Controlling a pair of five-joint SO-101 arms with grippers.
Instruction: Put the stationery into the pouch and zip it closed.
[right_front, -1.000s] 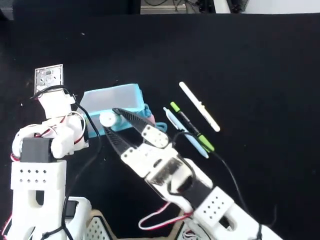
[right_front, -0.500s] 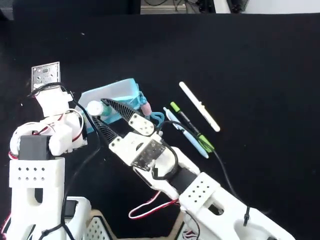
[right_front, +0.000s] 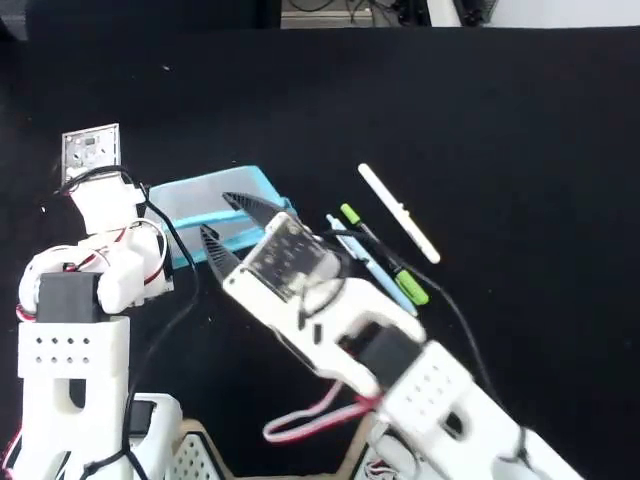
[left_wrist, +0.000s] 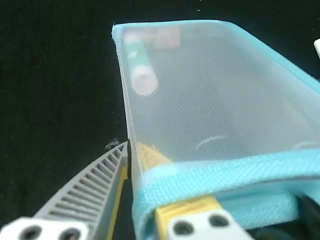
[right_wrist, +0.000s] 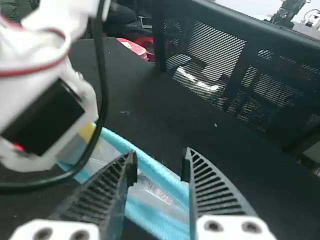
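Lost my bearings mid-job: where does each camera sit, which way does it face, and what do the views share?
High view: fixed above, looking down at the table; shows left arm, right arm, and right gripper open over the pouch.
Left wrist view: on the left arm's wrist, looking along the left gripper, shut on the pouch edge.
Right wrist view: on the right arm's wrist, facing past its open fingers towards the left arm.
Shared: all three show the pouch.
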